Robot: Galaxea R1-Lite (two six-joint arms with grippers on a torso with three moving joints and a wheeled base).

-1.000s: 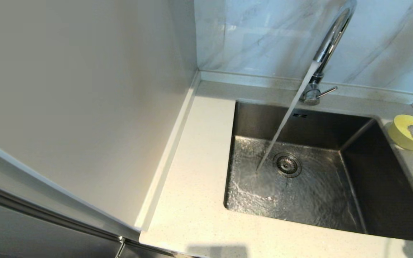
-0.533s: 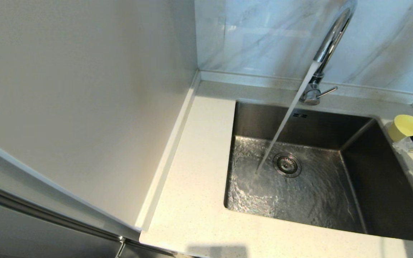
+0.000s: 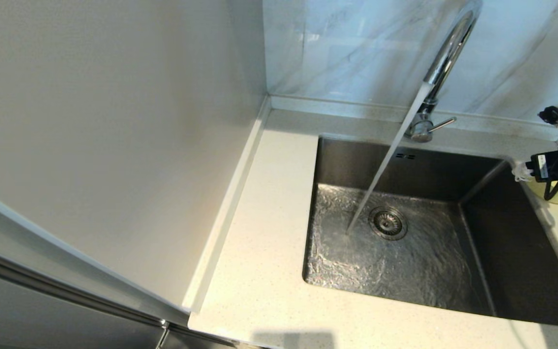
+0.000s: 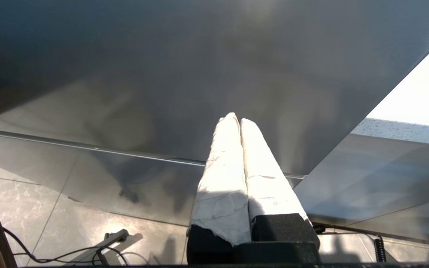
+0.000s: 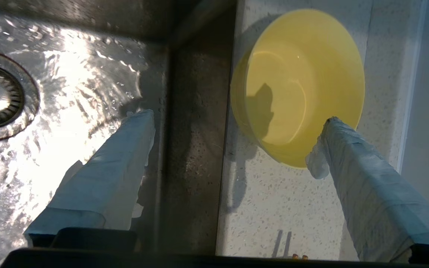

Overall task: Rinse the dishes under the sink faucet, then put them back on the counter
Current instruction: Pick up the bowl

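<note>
Now the left gripper (image 4: 235,121) hangs parked beside the table edge, fingers pressed together and out of the job. Water from the faucet (image 3: 446,53) pours into the sink (image 3: 395,242). The right gripper (image 5: 237,123) hovers above the sink's edge with fingers spread wide, one over the basin, the other over the rim of the yellow bowl (image 5: 300,82), which sits on the table (image 5: 266,201) beside the sink. For a good pickup, I'd shift across until the fingers straddle the bowl's wall, then lower and close.

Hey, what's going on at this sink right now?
Water runs from the faucet into the sink. The right claw hangs open above the yellow bowl, which sits on the counter beside the basin, not gripped. The left claw is shut and parked beside the counter.
</note>
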